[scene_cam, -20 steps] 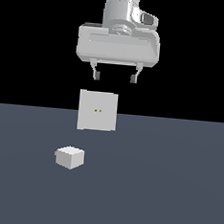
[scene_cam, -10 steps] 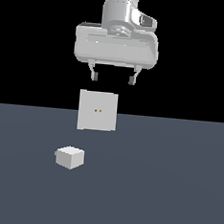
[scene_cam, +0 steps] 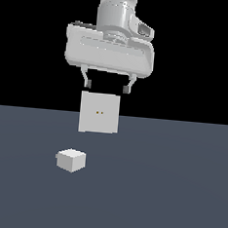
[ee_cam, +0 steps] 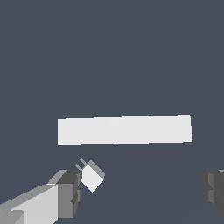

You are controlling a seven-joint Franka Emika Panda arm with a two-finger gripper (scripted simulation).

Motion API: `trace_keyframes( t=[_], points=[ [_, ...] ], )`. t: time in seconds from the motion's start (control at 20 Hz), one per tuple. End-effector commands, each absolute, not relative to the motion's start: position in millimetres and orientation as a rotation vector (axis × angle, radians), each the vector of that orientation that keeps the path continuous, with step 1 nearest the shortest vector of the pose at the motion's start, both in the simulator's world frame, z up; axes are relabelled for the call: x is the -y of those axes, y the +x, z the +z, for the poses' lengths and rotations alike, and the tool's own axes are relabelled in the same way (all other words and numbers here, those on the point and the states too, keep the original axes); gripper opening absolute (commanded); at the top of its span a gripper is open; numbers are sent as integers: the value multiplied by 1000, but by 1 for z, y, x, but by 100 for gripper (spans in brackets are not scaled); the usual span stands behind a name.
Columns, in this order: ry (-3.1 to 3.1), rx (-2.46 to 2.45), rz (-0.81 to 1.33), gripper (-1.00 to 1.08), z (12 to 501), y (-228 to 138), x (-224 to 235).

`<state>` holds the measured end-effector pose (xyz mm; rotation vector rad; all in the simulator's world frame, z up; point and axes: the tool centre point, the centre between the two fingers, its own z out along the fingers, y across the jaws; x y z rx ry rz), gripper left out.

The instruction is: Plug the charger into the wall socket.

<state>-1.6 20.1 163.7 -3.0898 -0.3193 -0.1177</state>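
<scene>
Below my open, empty gripper, the charger sits low towards the exterior view's left, before the wall socket.

Arm cut off above the exterior view; socket holes seemingly hidden edge-on at the wrist.
</scene>
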Motion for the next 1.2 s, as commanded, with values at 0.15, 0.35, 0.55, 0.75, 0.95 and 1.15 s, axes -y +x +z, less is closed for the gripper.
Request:
trace_keyframes(
  t=[0.15, 0.35, 0.55, 0.75, 0.95, 1.15],
  points=[
    [-3046, 526, -156, 100, 148, -12, -32],
    [-3005, 672, -182, 100, 136, -20, -40],
    [-2959, 809, -207, 100, 125, -28, -47],
    [-2908, 940, -231, 100, 114, -37, -53],
    [-2853, 1065, -253, 100, 103, -45, -58],
    [-2793, 1185, -274, 100, 92, -54, -62]
  ],
)
